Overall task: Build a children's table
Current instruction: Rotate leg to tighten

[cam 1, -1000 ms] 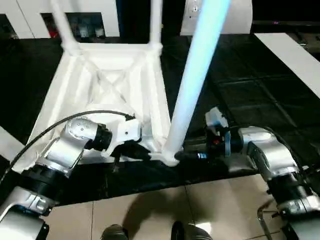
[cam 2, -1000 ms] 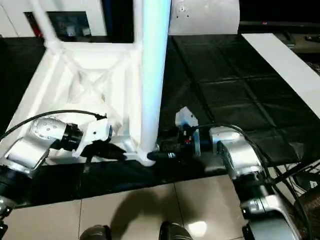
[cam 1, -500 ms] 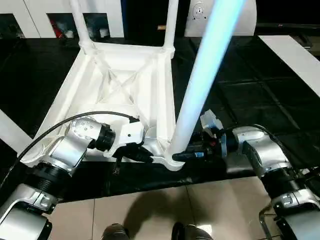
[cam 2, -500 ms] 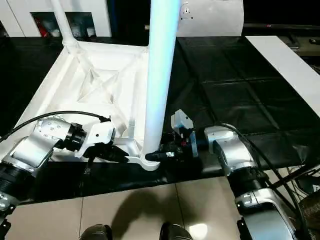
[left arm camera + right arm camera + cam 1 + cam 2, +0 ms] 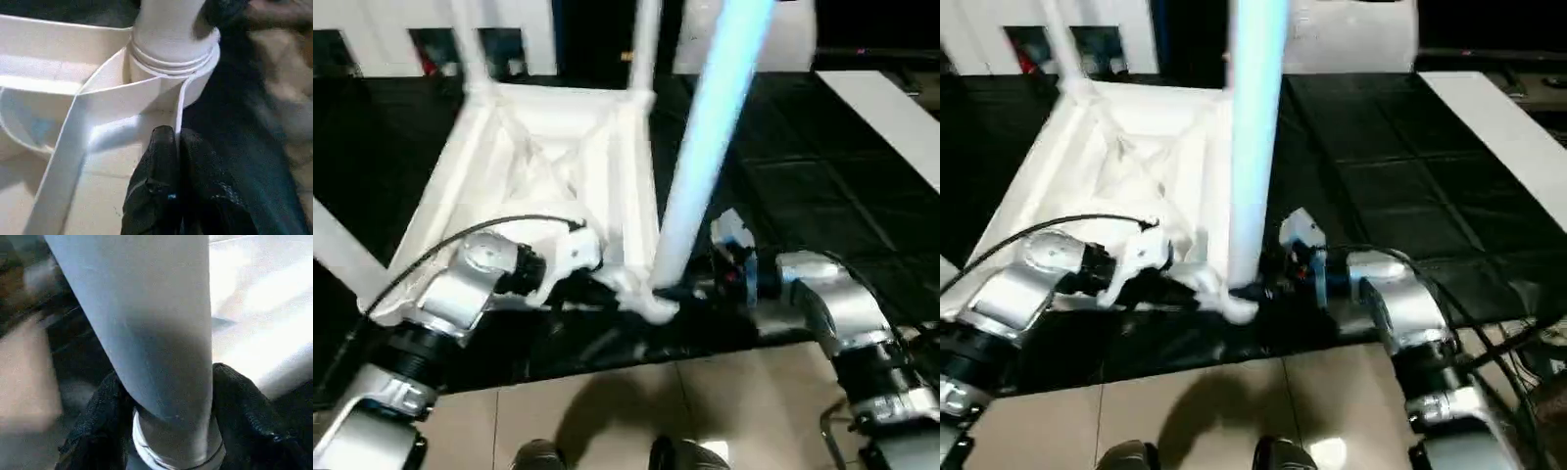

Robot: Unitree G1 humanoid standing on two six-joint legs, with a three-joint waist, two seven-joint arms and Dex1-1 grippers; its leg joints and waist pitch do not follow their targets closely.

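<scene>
White plastic table top [image 5: 548, 166] lies upside down on black mat [image 5: 803, 186]; right gripper [image 5: 161, 431] clasps the near leg [image 5: 705, 147], left gripper [image 5: 176, 142] pinches the corner rim.

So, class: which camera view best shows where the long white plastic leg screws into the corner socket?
The left wrist view: the long white plastic leg enters the corner socket, threads visible. Right wrist view shows its shaft between black fingers; the eye views show the joint small.

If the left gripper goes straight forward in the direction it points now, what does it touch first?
Most likely the corner socket of the table top, where the near leg is screwed in. The left gripper already rests on the rim just before it, though depth is unclear.
</scene>
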